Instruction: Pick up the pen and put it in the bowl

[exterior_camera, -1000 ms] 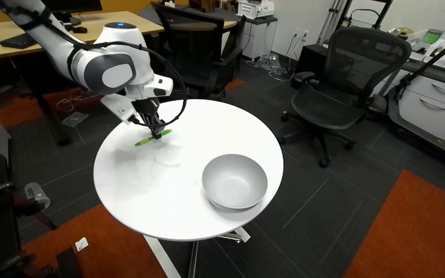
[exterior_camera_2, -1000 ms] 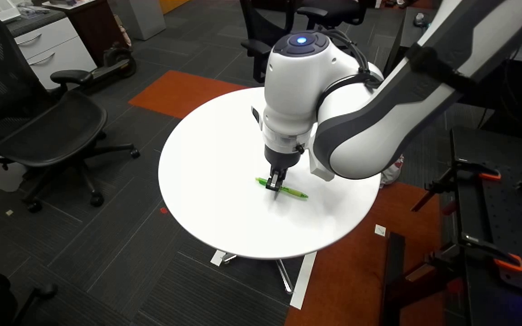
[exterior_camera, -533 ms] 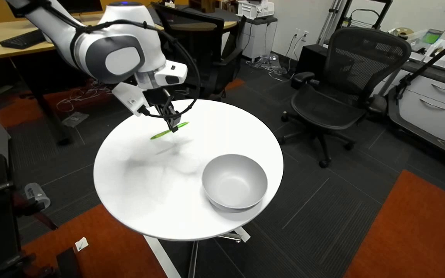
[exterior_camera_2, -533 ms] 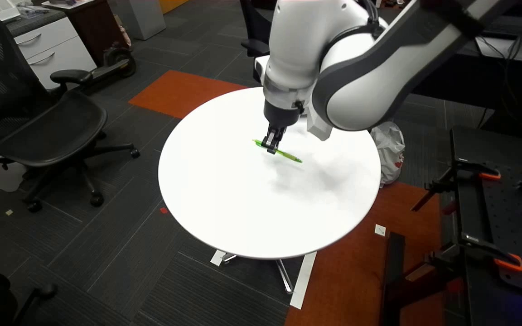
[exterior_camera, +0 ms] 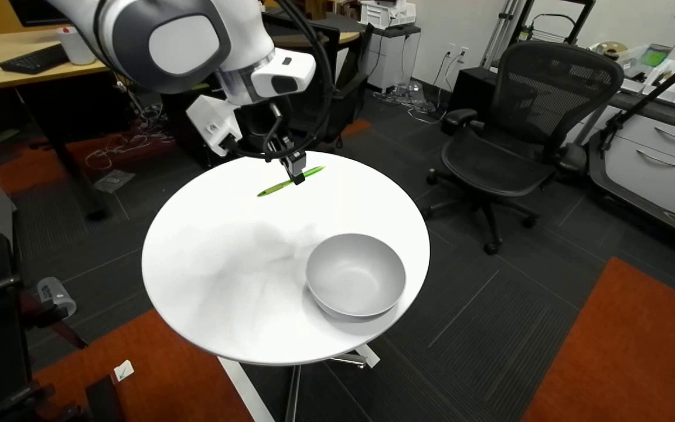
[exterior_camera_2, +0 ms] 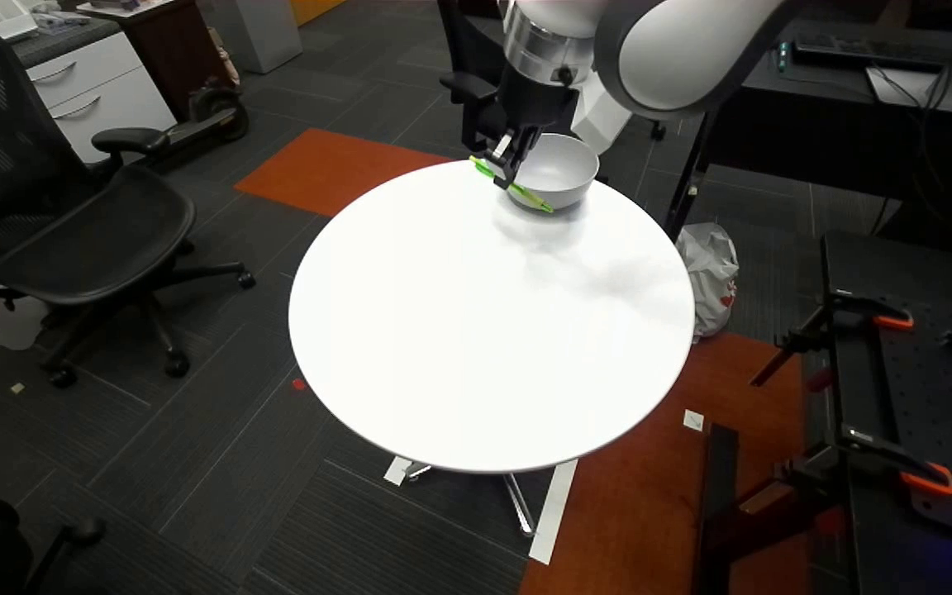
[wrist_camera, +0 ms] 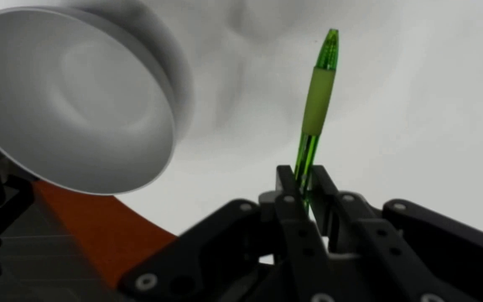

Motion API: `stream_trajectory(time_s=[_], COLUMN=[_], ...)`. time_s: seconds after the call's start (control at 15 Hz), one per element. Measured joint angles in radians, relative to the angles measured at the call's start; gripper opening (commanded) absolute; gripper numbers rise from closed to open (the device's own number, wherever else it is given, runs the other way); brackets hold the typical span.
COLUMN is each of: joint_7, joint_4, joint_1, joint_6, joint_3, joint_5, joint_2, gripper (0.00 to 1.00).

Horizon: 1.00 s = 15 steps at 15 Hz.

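Pinching slim green plastic pen (wrist_camera: 315, 114), yr black gripper (wrist_camera: 302, 178) has round grey bowl (wrist_camera: 103, 100) to L in wrist view.

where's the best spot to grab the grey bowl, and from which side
I'd take the bowl by its rim, from above, on the side facing the middle of the table, gripping across the wall. It stands upright and open, its wall looks thin, and it sits near the edge. The end effector holds the pen, so it must release that first.
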Motion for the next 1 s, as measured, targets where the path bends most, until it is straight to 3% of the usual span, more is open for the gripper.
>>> stream_trajectory(time_s=[0.4, 1.0], joint_7=[0.062, 0.060], joint_4=[0.004, 0.114], joint_1=[-0.042, -0.163], joint_6=[0.000, -0.026], joint_3=[-0.077, -0.079], joint_5=[-0.033, -0.027], joint_2=[-0.007, 0.055], gripper=[0.03, 0.03])
